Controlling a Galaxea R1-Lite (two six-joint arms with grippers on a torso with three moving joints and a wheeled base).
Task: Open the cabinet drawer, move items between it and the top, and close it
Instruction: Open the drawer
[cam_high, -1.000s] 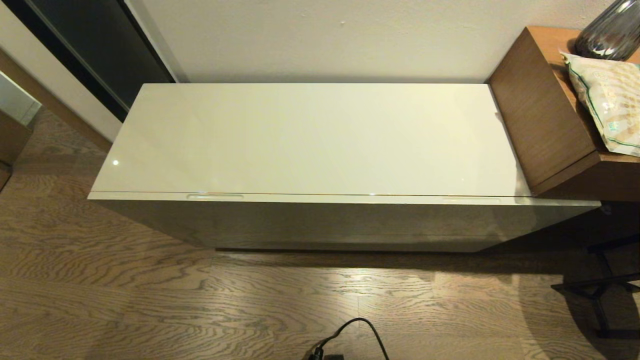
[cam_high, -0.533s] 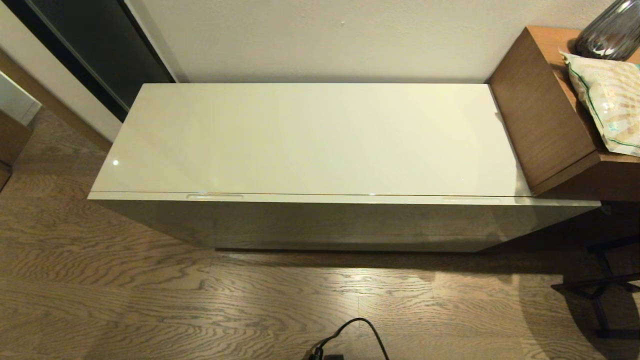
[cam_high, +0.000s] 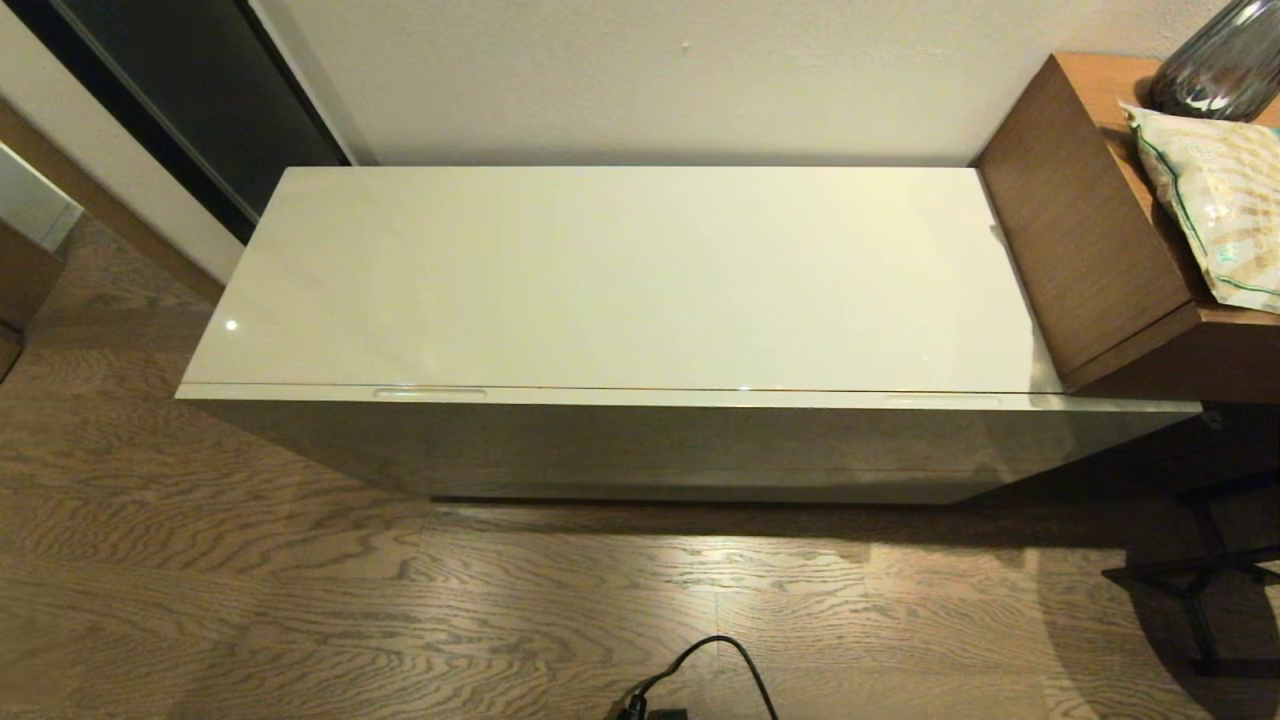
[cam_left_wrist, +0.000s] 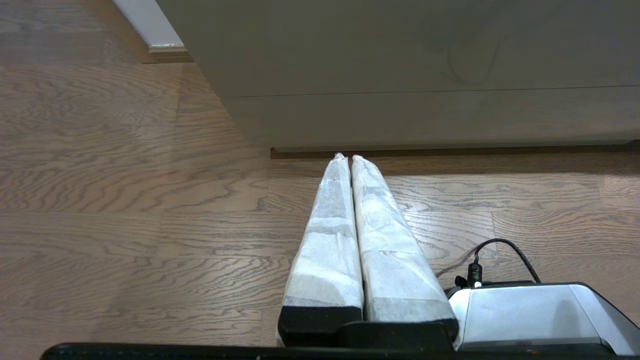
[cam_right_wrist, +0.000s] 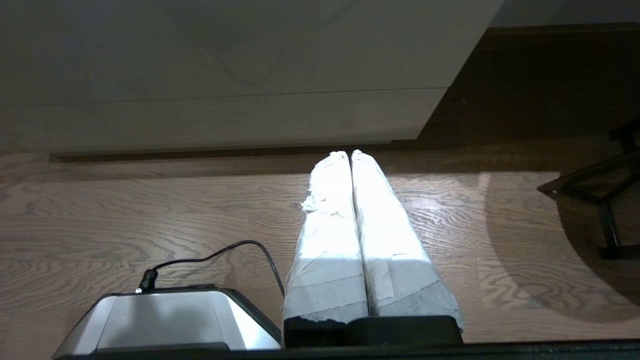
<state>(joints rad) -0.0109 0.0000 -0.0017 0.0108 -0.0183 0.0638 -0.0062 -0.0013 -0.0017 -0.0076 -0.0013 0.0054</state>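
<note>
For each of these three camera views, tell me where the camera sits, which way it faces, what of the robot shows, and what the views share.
Head view: high on the robot, looking forward and down on the top and the closed cabinet drawer; no arm shows.
Left wrist view: low, behind the shut left gripper, facing the cabinet's front across the floor.
Right wrist view: low, behind the shut right gripper, facing the same front.
Shared: both wrist views show the robot's base and its black cable.

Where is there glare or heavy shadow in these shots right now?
Head view: small specular glints on the glossy top, shadow on the floor right of the cabinet. Right wrist view: the right gripper has its wrapped fingers brightly lit, nearly washed out. Left wrist view: even, dimmer light on the left gripper.
</note>
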